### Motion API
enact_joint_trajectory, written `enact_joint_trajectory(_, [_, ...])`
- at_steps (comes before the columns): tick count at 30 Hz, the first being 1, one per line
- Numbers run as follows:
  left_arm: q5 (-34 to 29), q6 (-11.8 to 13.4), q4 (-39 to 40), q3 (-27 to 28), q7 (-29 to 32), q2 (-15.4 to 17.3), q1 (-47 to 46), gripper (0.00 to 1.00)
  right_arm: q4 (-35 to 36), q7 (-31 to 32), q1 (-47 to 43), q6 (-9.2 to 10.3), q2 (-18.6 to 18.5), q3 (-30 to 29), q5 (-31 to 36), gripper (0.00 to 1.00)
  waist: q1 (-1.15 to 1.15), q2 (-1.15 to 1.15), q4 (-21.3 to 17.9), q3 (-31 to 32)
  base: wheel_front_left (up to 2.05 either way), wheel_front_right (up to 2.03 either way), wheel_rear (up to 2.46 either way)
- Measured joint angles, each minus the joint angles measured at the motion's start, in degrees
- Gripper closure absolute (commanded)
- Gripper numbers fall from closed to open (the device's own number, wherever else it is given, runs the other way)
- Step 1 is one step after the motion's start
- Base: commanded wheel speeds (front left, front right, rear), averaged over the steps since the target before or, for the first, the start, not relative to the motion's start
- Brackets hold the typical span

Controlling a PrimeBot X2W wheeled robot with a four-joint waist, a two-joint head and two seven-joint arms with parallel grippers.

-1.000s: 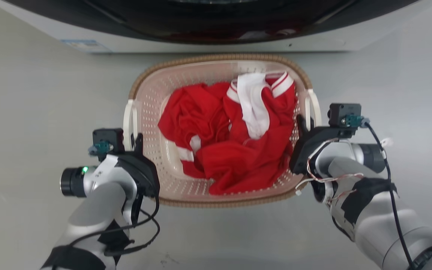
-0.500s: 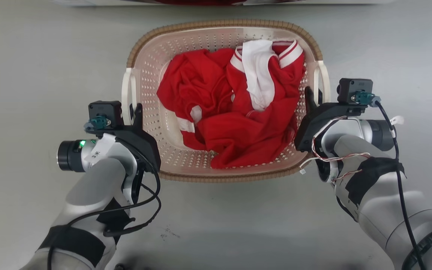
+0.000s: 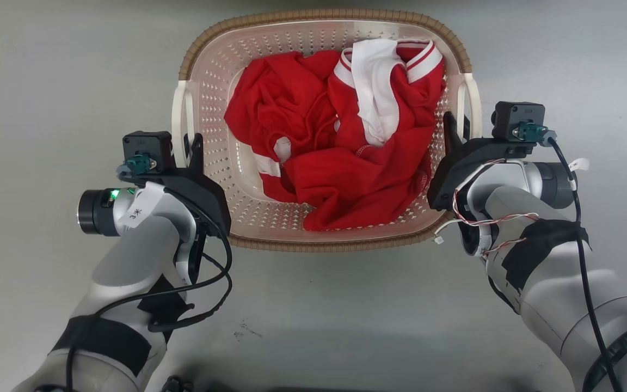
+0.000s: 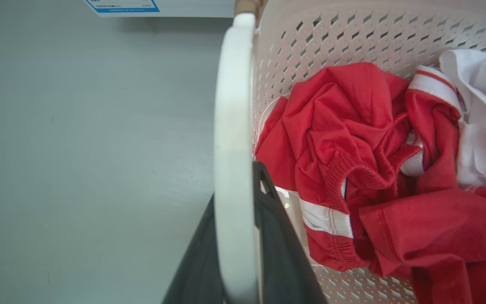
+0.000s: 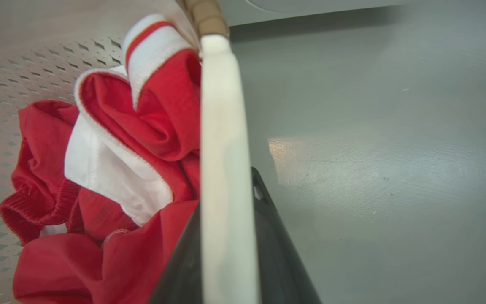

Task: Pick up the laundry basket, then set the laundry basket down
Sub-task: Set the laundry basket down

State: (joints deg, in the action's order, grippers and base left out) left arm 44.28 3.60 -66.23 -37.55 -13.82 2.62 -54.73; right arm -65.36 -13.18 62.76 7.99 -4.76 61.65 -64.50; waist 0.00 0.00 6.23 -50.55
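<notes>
The laundry basket (image 3: 319,15) is cream and perforated with a brown woven rim, and holds red and white clothes (image 3: 340,141). My left gripper (image 3: 191,144) is shut on its white left handle (image 3: 178,117). In the left wrist view the dark fingers (image 4: 276,236) clamp that handle (image 4: 232,126) from both sides. My right gripper (image 3: 455,122) is shut on the white right handle (image 3: 474,103). The right wrist view has its fingers (image 5: 268,236) astride the handle (image 5: 222,126). Whether the basket touches the floor I cannot tell.
Grey floor (image 3: 47,81) spreads on both sides of the basket and in front of it. The washing machine's white base with a blue label (image 4: 120,6) runs along the top of the left wrist view, beyond the basket.
The head camera has shifted: the washing machine has slid out of the top of the picture. The basket now looks larger and nearer to the camera. Both grippers have stayed on the handles.
</notes>
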Motion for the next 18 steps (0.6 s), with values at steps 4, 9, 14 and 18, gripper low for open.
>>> enact_joint_trajectory(4, [-0.1,0.0,-0.2,0.0,-0.2,0.0,-0.3,1.00,0.0,0.0,0.0,0.00,0.0,0.0,0.0,1.00,0.00,0.00,0.0,-0.4,0.00,0.00,0.00])
enact_joint_trajectory(9, [-1.0,0.0,-0.5,0.1,-0.2,-0.1,-0.4,1.00,0.0,-0.1,0.0,0.00,0.0,0.1,0.0,1.00,0.00,0.00,0.1,-0.5,0.00,0.00,0.00])
enact_joint_trajectory(14, [-1.1,0.0,-0.9,0.2,-0.4,-0.2,-0.9,0.72,0.0,-0.5,0.1,0.00,0.0,0.3,0.0,0.82,0.00,0.00,0.1,-0.6,0.00,0.00,0.00])
enact_joint_trajectory(18, [-1.1,0.0,-1.2,0.3,-0.5,-0.4,-1.2,0.15,-0.1,-0.5,0.2,-0.04,0.1,0.3,0.0,0.07,0.00,0.00,0.2,-0.6,0.00,0.00,0.00])
